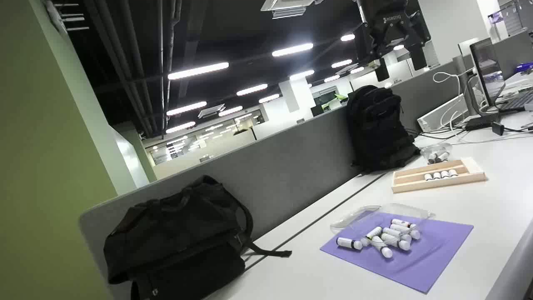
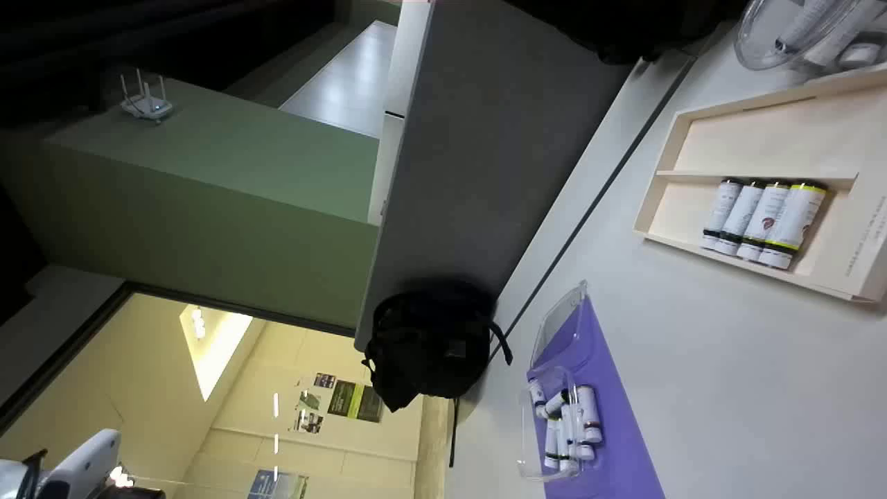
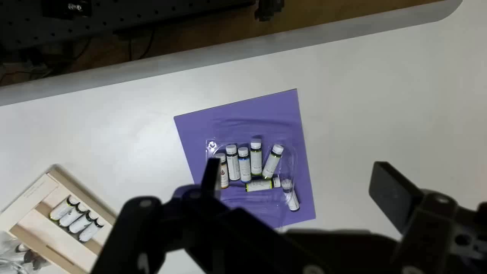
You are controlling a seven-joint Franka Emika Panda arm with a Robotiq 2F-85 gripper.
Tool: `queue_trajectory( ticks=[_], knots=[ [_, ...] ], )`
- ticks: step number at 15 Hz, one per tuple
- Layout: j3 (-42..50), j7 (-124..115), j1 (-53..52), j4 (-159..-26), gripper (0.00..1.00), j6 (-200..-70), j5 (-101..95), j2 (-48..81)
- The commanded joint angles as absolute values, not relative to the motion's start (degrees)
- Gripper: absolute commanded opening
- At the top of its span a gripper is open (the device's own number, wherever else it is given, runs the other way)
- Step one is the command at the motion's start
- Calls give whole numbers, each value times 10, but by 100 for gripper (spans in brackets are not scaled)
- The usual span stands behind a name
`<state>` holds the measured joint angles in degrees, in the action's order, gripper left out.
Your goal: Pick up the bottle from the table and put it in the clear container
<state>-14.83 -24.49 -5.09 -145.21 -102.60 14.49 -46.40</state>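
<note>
Several small white-labelled bottles with white caps lie in and around a clear container on a purple sheet. In the wrist view, one bottle lies at the container's edge, its cap end seen through clear plastic. It also shows in both exterior views. I cannot tell whether it is inside or under the edge. The other bottles lie grouped in the container, which shows in both exterior views. My gripper is open and empty, high above the table; in the wrist view its fingers are wide apart.
A wooden tray holds several bottles in a row. A clear cup with more bottles stands behind it. Two black backpacks lean on a grey partition. A monitor and cables are farther along.
</note>
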Motion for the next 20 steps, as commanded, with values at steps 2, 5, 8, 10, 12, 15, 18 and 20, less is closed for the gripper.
queue_trajectory(
  ticks=[2, 5, 8, 10, 12, 15, 18, 20],
  knots=[
    [-149, -244, -49, -1451, 100, -1025, 145, -464],
    [-149, -244, -49, -1451, 100, -1025, 145, -464],
    [-149, -244, -49, -1451, 100, -1025, 145, -464],
    [-153, -214, -51, -1446, 100, -1091, 149, -417],
    [-163, -199, -52, -1425, 100, -1165, 163, -328],
    [-179, -128, -51, -1412, 100, -1246, 191, -232],
    [-199, -53, -48, -1375, 100, -1312, 189, -114],
    [-217, -47, -40, -1338, 100, -1350, 147, -37]
  ],
)
